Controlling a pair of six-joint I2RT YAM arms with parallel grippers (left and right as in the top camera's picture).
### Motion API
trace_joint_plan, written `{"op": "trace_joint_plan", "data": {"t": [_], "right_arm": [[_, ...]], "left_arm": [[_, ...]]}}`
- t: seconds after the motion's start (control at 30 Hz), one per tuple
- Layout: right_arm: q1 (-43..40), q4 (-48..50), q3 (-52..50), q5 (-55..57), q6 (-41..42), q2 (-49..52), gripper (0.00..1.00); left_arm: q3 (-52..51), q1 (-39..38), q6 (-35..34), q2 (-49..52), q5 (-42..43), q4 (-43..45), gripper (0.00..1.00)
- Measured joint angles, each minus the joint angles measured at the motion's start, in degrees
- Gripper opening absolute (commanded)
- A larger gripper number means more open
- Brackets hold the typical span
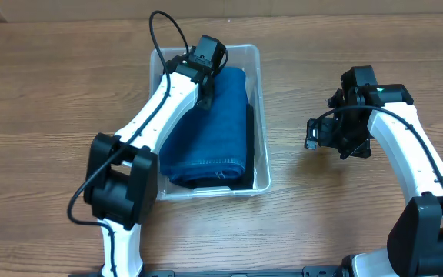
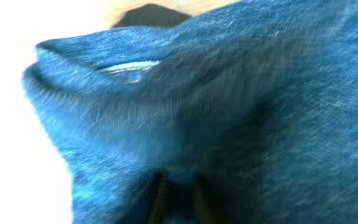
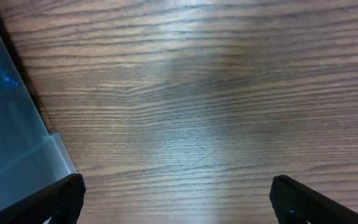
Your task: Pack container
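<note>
The clear plastic container (image 1: 261, 92) stands on the wooden table at centre, and its wall shows at the left of the right wrist view (image 3: 5, 130). A folded blue cloth (image 1: 210, 131) fills it, lying over a black cloth (image 1: 249, 146). My left gripper (image 1: 204, 91) is down inside the container at the far end of the blue cloth. In the left wrist view the blue cloth (image 2: 229, 112) fills the frame and the two fingers (image 2: 179, 199) sit close together, pinched in its fabric. My right gripper (image 1: 318, 135) is open and empty over bare table, right of the container; its fingers (image 3: 176, 199) are spread wide.
The wooden table (image 1: 52, 92) surrounds the container on all sides. My left arm (image 1: 148, 127) crosses over the container's left rim. A dark edge of the black cloth (image 2: 151, 14) shows beyond the blue one in the left wrist view.
</note>
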Motion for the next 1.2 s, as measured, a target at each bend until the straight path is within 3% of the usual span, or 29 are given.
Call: {"op": "trace_joint_plan", "data": {"t": [0.03, 0.17, 0.27, 0.33, 0.43, 0.6, 0.7, 0.8, 0.97, 1.03, 1.1, 1.2], "right_arm": [[0.0, 0.1, 0.0, 0.0, 0.0, 0.0, 1.0], [0.0, 0.7, 2.4, 0.0, 0.0, 0.0, 1.0], [0.1, 5.0, 12.1, 0.0, -0.7, 0.0, 1.0], [0.3, 9.9, 15.2, 0.0, -1.6, 0.0, 1.0], [0.5, 17.2, 18.3, -0.3, -2.9, 0.0, 1.0], [0.5, 11.0, 18.2, -1.3, -4.7, -1.7, 1.0], [0.5, 11.0, 16.8, -0.9, -4.4, -9.1, 1.0], [0.5, 13.7, 10.9, 0.9, -3.5, -24.0, 1.0], [0.8, 18.2, -13.7, 2.0, -2.8, -59.5, 1.0], [0.8, 17.4, -19.4, 2.2, -2.8, -67.9, 1.0], [0.8, 10.2, -23.1, 2.3, -2.7, -76.5, 1.0], [0.8, 2.8, -23.6, 2.4, -2.8, -79.2, 1.0]], "left_arm": [[0.0, 0.2, -0.3, -2.2, 0.3, -1.8, 1.0], [0.1, 1.6, -1.9, -14.9, 1.2, -2.4, 1.0], [2.3, 8.6, -5.1, -30.0, 1.8, -4.3, 1.0], [3.3, 14.1, -6.3, -34.9, 2.9, -5.9, 1.0], [3.4, 18.9, -7.1, -35.4, 5.7, -8.7, 1.0], [2.4, 21.0, -6.0, -33.7, 8.9, -14.8, 1.0], [-1.0, 21.0, -5.0, -39.9, 10.6, -14.5, 1.0], [-10.6, 21.0, -3.2, -55.5, 12.7, -11.3, 1.0], [-33.9, 21.0, -2.8, -88.3, 14.6, -6.8, 1.0], [-39.0, 21.0, -3.0, -93.9, 14.4, -6.7, 1.0], [-42.3, 21.0, -3.1, -98.4, 14.4, -11.8, 1.0], [-42.8, 21.0, -3.4, -100.0, 14.1, -18.7, 1.0]]}}
